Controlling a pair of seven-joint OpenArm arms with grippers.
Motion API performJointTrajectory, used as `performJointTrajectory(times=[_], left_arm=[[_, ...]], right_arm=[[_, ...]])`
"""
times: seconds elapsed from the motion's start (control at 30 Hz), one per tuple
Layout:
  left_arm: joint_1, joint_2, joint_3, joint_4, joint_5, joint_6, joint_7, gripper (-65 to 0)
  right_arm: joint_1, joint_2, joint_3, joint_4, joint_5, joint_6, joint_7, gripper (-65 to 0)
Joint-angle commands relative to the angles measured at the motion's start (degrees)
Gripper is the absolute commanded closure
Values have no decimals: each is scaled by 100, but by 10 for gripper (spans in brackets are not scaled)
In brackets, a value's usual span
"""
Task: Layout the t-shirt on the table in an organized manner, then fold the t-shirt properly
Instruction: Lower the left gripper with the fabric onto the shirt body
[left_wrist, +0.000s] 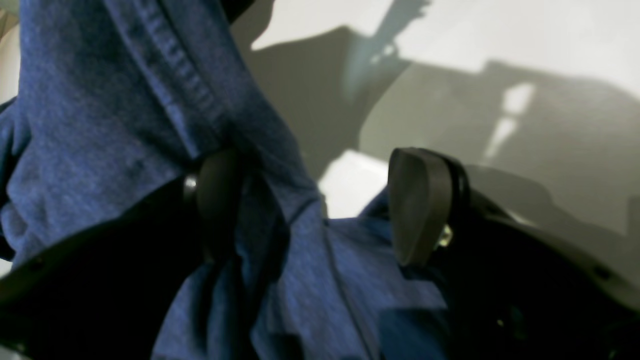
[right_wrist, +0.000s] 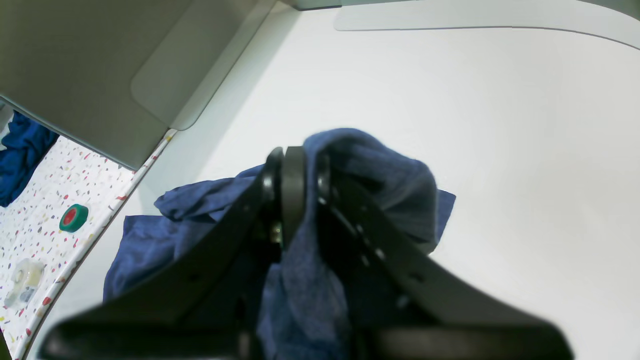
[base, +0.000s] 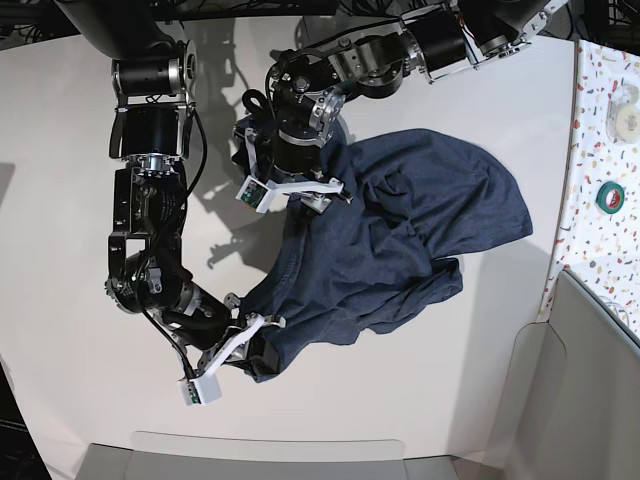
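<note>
The t-shirt (base: 400, 235) lies crumpled on the table (base: 60, 150). The right gripper (right_wrist: 300, 185) pinches its near edge; the left gripper (left_wrist: 315, 205) stands part open at another edge, cloth between the fingers.

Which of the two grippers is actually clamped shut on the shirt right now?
The right gripper: its jaws are closed with the t-shirt pinched between them. The left gripper has its jaws spread apart, cloth lying between them.

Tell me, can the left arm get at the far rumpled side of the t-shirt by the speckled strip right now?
Probably not yet: the left gripper has cloth of the t-shirt draped between its open fingers, and the right gripper is clamped on another part.
</note>
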Motion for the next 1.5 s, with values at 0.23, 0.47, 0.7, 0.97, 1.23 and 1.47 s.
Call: performJointTrajectory(times=[0.23, 0.47, 0.7, 0.97, 1.23, 1.47], left_arm=[[-269, 63, -56, -566, 104, 56, -389, -420], [-295, 63, -56, -593, 104, 56, -407, -420], [-295, 45, -56, -601, 104, 56, -380, -316], [-357, 37, -215, -795, 104, 56, -398, -192], [-374, 19, -285, -777, 104, 56, -328, -79], [-330, 28, -575, -514, 104, 56, -328, -42]], right_arm=[[184, 11, 2, 116, 48, 34, 177, -24], [184, 20, -6, 116, 48, 34, 186, -24], [175, 20, -6, 116, 48, 34, 168, -24], [96, 11, 2, 116, 57, 34, 168, -24], [52, 11, 2, 116, 66, 43, 177, -24], [8, 29, 2, 116, 66, 43, 186, -24]])
